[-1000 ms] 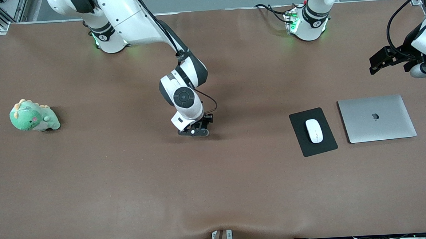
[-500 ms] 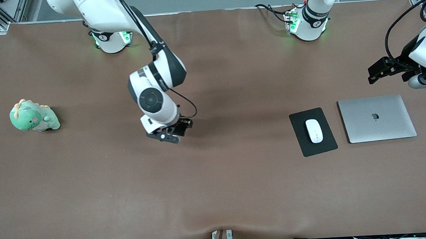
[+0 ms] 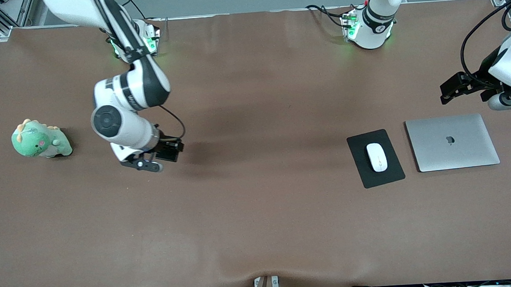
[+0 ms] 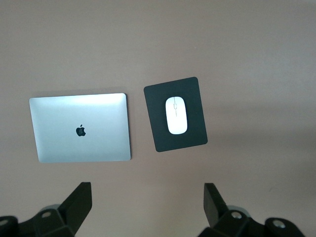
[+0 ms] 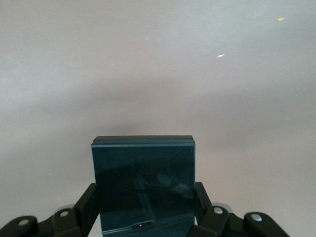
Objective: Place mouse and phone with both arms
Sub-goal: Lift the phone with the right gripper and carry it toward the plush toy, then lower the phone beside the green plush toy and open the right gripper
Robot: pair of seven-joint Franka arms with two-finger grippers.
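The white mouse [image 3: 377,157] lies on a black mouse pad [image 3: 361,146] beside a closed silver laptop [image 3: 452,142], toward the left arm's end of the table. It also shows in the left wrist view [image 4: 176,114]. My right gripper [image 3: 158,159] is shut on the black phone [image 5: 143,177] and holds it low over bare table, between the table's middle and a green plush toy. The phone shows in the front view as a dark slab [image 3: 169,153]. My left gripper [image 3: 448,88] is open and empty, up over the table near the laptop; its fingers [image 4: 79,197] stand wide apart.
A green plush dinosaur [image 3: 40,139] sits near the right arm's end of the table. The laptop [image 4: 79,127] and mouse pad [image 4: 158,140] lie side by side under the left wrist camera. A brown cloth covers the table.
My right arm has swung from the table's middle toward the plush dinosaur's end, carrying the phone. My left gripper has shifted only slightly.
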